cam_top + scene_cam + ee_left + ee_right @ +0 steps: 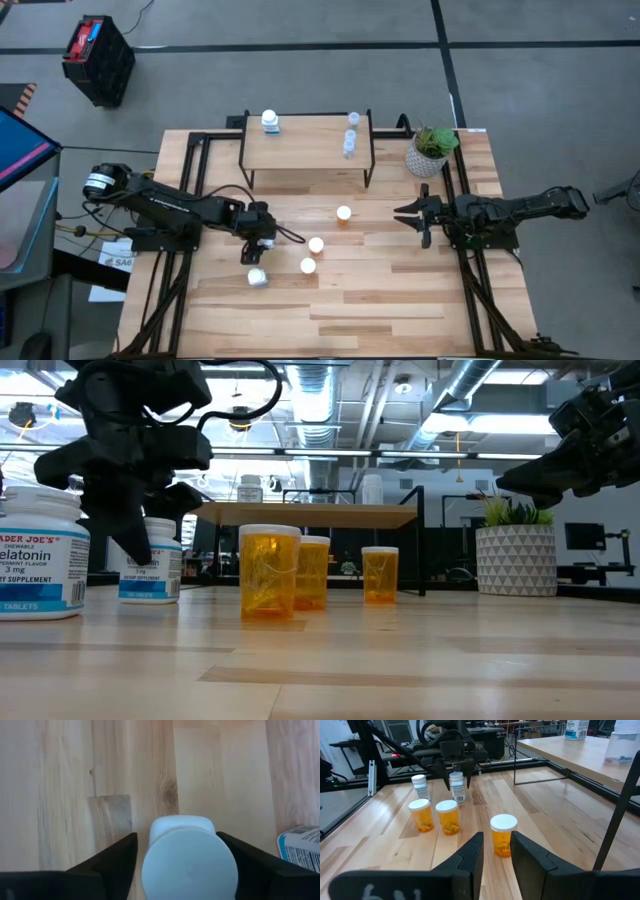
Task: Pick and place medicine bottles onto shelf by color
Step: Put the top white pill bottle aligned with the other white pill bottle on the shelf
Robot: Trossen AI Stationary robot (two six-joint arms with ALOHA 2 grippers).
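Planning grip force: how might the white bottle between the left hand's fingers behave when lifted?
The white bottle looks like stiff plastic, so it probably won't deform. Its smooth round cap could slip. The left hand straddles it while open; standing upright, it may tip if nudged.

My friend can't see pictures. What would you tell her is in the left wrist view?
A white bottle seen from above, cap toward the camera, sits between the two dark fingers of the left pincer, which stands open around it without touching. Underneath is the light wooden table, and another labelled bottle peeks in at the edge.
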